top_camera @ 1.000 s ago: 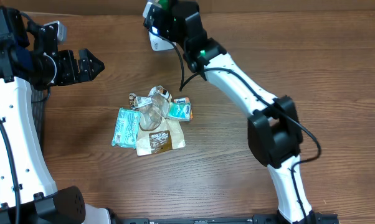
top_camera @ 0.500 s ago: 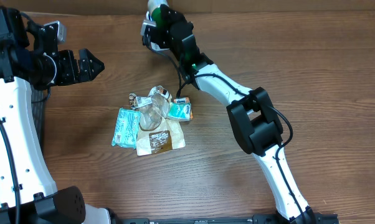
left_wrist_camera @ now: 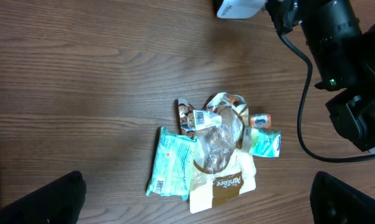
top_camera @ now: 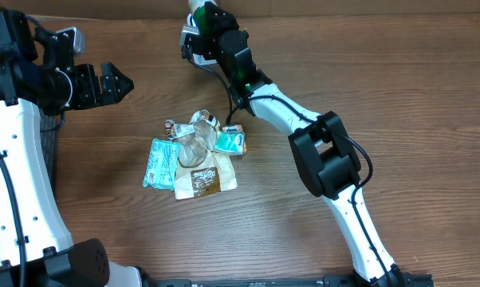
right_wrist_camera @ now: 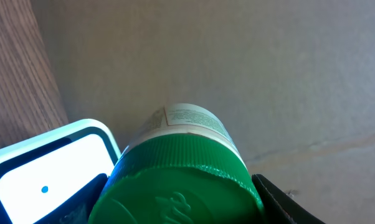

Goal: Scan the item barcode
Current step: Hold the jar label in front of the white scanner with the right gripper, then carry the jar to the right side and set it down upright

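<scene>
Your right gripper pinches the green-lidded jar, scanner just beside the hand; if the label faces away, expect no read.

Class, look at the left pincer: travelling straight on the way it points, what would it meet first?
Likely the bare tabletop: the pile of packets sits off to the side of the open left pincer's line, though depth is unclear.

Print on bottle, snack packets, all illegible
</scene>
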You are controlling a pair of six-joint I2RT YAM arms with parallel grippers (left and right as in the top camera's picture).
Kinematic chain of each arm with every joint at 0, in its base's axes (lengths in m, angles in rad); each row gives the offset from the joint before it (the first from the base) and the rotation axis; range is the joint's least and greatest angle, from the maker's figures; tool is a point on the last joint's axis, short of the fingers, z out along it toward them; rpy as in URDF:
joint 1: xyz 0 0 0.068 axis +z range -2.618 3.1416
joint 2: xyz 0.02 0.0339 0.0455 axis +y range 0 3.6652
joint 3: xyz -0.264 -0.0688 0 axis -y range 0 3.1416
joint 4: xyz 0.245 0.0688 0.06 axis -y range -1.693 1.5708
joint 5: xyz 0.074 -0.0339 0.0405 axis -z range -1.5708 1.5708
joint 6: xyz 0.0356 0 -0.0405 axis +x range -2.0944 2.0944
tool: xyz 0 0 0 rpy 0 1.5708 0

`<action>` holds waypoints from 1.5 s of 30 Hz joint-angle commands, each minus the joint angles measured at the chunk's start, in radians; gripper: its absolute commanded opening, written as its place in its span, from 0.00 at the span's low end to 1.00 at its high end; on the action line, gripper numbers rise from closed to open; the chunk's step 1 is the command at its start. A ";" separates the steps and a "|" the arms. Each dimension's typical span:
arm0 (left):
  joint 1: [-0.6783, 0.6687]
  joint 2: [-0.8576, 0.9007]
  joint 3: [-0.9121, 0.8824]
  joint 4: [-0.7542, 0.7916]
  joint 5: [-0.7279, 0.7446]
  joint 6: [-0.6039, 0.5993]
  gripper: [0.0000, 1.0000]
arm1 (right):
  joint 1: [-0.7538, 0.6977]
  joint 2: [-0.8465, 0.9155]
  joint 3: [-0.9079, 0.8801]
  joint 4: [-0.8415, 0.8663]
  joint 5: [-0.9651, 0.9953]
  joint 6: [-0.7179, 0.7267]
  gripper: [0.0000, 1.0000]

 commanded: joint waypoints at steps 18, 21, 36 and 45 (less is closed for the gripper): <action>-0.008 -0.011 0.005 0.000 -0.004 0.023 1.00 | -0.010 -0.647 0.022 -0.855 -0.019 0.635 0.24; -0.008 -0.011 0.005 0.000 -0.004 0.023 0.99 | -0.027 -0.757 0.022 -1.111 -0.084 0.775 0.24; -0.007 -0.011 0.005 0.000 -0.004 0.023 1.00 | -0.340 -0.828 -0.106 -1.780 -0.172 1.111 0.24; -0.008 -0.011 0.005 0.000 -0.004 0.023 0.99 | -0.547 -0.785 -0.376 -1.624 -0.253 1.138 0.25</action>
